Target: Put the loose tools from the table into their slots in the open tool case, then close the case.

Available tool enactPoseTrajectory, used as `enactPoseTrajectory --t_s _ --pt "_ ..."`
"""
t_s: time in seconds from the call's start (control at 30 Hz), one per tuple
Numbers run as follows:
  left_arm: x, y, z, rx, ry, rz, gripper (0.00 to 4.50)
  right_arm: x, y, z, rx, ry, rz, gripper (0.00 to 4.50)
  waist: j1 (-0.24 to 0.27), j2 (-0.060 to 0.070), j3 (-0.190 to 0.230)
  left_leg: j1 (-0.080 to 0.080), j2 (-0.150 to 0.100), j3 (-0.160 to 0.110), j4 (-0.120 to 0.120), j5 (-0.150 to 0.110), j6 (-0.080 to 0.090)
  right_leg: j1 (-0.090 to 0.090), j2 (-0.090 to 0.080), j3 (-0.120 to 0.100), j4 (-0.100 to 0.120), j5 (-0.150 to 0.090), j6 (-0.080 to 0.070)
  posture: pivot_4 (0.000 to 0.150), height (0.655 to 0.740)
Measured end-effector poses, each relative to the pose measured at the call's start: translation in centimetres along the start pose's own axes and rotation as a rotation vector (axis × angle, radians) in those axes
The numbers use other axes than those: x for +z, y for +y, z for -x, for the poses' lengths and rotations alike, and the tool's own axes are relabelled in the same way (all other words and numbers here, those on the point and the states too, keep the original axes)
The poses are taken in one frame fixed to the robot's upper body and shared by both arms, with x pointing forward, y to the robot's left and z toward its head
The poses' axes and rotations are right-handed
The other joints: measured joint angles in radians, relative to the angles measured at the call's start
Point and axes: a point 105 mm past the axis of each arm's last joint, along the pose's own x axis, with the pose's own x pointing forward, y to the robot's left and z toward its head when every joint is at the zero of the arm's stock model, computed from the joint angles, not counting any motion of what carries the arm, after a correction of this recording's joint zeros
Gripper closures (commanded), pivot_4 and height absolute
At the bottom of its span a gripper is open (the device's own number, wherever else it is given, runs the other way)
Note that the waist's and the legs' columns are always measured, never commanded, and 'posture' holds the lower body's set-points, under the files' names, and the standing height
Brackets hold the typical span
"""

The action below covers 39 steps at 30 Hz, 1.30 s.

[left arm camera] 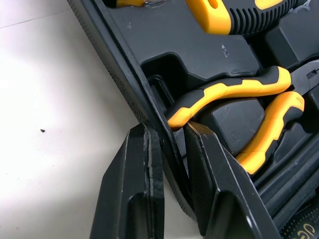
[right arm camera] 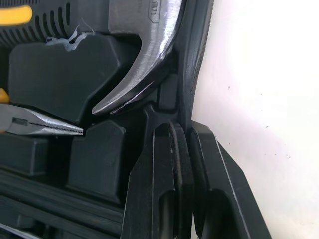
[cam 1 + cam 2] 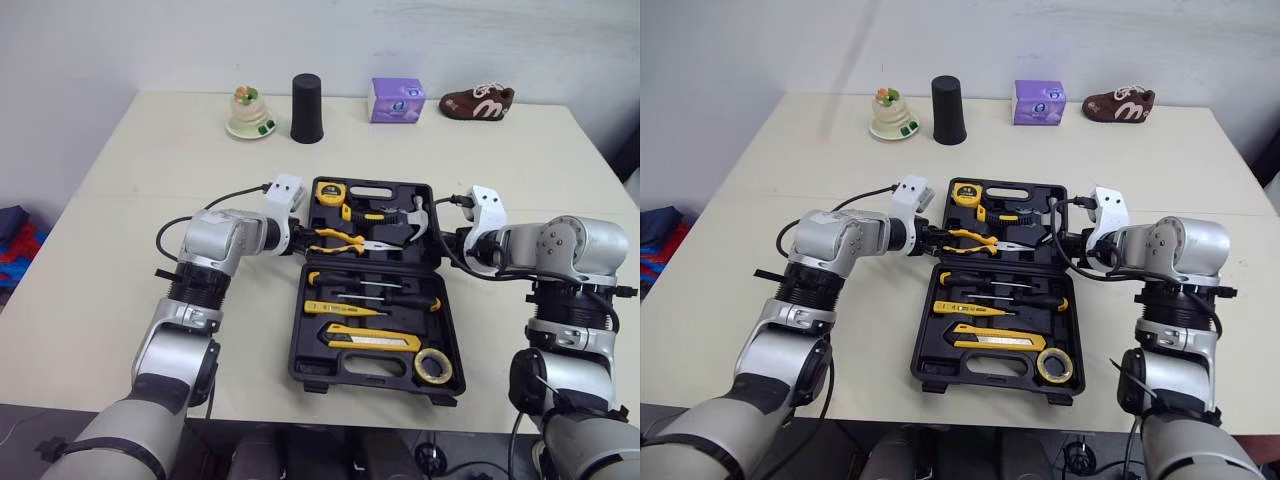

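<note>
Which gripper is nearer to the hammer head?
Right. The right gripper grips the tool case beside the hammer head; the left gripper is closing on its opposite wall, by the pliers.

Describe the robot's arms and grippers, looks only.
The left arm and right arm are rounded silver-grey shells with black ribbed joints. A white angular block sits at each wrist, with black cables looping out. The left gripper and right gripper each have two flat, tapered black fingers.
</note>
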Motion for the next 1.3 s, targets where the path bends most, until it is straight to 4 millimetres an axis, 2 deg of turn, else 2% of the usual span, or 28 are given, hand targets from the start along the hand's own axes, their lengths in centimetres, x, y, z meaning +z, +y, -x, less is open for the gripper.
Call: enactPoseTrajectory --t_s 0.13,0.27,0.4,0.5,0.57,0.7,0.8,0.93,0.97,1.0,1.03,1.1,1.13,1.23,1.3 --pt "1.7 0.6 -0.1 0.025 -0.140 0.018 4.36 1.9 0.2 -0.4 0.004 -0.238 0.113 4.50 -0.001 0.002 0.002 -0.004 -0.001 0.000 -0.002 0.001 0.000 -0.006 0.000 0.001 0.000 0.000 0.001 0.150 0.7400" --pt "3.9 0.8 0.4 0.039 -0.309 -0.034 4.49 4.3 0.7 0.7 0.020 -0.497 0.286 4.50 -0.002 0.003 0.003 -0.009 -0.001 0.003 -0.007 0.003 -0.003 -0.015 0.001 0.002 0.003 0.000 0.001 0.150 0.7400" --pt "4.0 1.1 0.9 0.053 -0.501 -0.162 4.49 5.4 1.3 2.3 0.016 -0.727 0.573 4.50 -0.006 0.004 0.003 -0.007 0.001 0.013 -0.011 0.003 -0.004 -0.016 0.002 0.000 0.001 0.000 0.000 0.150 0.7400" --pt "3.1 0.9 1.2 0.087 -0.588 -0.349 4.49 4.1 0.4 2.1 -0.022 -0.780 0.790 4.50 -0.005 0.004 0.003 -0.007 0.001 0.014 -0.009 0.003 -0.004 -0.016 0.002 0.001 0.000 0.000 0.000 0.150 0.7400" --pt "2.4 1.0 2.0 0.124 -0.631 -0.496 4.49 2.2 0.0 1.6 -0.030 -0.791 0.965 4.50 -0.005 0.004 0.004 -0.007 0.001 0.015 -0.008 0.003 -0.004 -0.016 0.001 0.002 -0.002 0.000 0.000 0.150 0.7400" --pt "0.6 0.5 3.1 0.124 -0.679 -0.722 4.49 -0.1 -1.3 1.7 -0.045 -0.811 1.152 4.50 -0.008 0.004 0.004 -0.004 0.001 0.017 -0.006 0.003 -0.003 -0.014 0.001 0.004 0.003 0.000 0.000 0.150 0.7400" --pt "-0.7 -0.3 3.6 0.092 -0.702 -0.793 4.49 -1.1 -2.1 2.2 -0.052 -0.827 1.233 4.50 -0.007 0.004 0.004 -0.003 0.001 0.017 -0.004 0.003 -0.003 -0.014 0.001 0.005 0.004 0.000 0.000 0.150 0.7400" --pt "-1.4 -0.7 4.2 0.078 -0.704 -0.846 4.49 -2.2 -2.5 2.3 -0.037 -0.828 1.241 4.50 -0.005 0.004 0.004 -0.001 0.002 0.017 -0.004 0.003 -0.003 -0.012 0.002 0.004 0.004 0.000 0.000 0.150 0.7400" --pt "-1.6 -0.9 4.3 0.070 -0.702 -0.852 3.60 -2.4 -2.6 2.4 -0.023 -0.819 1.230 3.70 -0.005 0.004 0.004 0.000 0.002 0.016 -0.005 0.003 -0.003 -0.010 0.002 0.004 0.004 0.000 0.000 0.150 0.7400" --pt "-2.1 -1.0 4.5 0.054 -0.693 -0.863 3.32 -3.1 -3.5 2.5 -0.014 -0.773 1.212 3.41 -0.004 0.004 0.004 0.004 0.002 0.016 -0.006 0.003 -0.003 -0.006 0.002 0.004 0.002 0.000 0.000 0.150 0.7400" --pt "-2.8 -0.5 4.8 0.058 -0.665 -0.874 2.75 -3.8 -5.7 2.7 -0.056 -0.690 1.173 2.82 0.001 0.004 0.004 0.008 0.002 0.014 -0.007 0.003 -0.003 0.001 0.002 0.003 -0.001 0.000 -0.001 0.150 0.7400" --pt "-3.8 1.5 5.9 0.113 -0.624 -0.865 1.89 -5.7 -9.0 3.3 -0.126 -0.576 1.106 1.92 0.000 0.004 0.004 0.011 0.002 0.014 -0.008 0.003 -0.003 0.003 0.001 0.003 -0.001 -0.001 -0.001 0.150 0.7400" --pt "-4.1 2.4 6.6 0.132 -0.611 -0.845 1.47 -5.9 -9.5 3.9 -0.141 -0.583 1.069 1.47 -0.001 0.004 0.004 0.012 0.001 0.011 -0.008 0.003 -0.003 0.004 0.000 0.004 0.000 -0.001 -0.001 0.150 0.7400" --pt "-4.6 2.0 7.8 0.059 -0.614 -0.780 1.47 -7.6 -9.2 5.4 -0.089 -0.552 0.994 1.47 -0.005 0.004 0.004 0.016 0.002 0.008 -0.008 0.002 -0.004 0.007 0.001 0.005 0.000 -0.001 -0.001 0.150 0.7400" --pt "-6.9 2.8 9.3 -0.002 -0.529 -0.716 1.47 -9.7 -9.3 7.4 -0.039 -0.486 0.964 1.47 -0.005 0.005 0.004 0.016 0.003 0.006 -0.010 0.001 -0.005 0.007 0.002 0.004 0.001 -0.002 -0.004 0.150 0.7400"
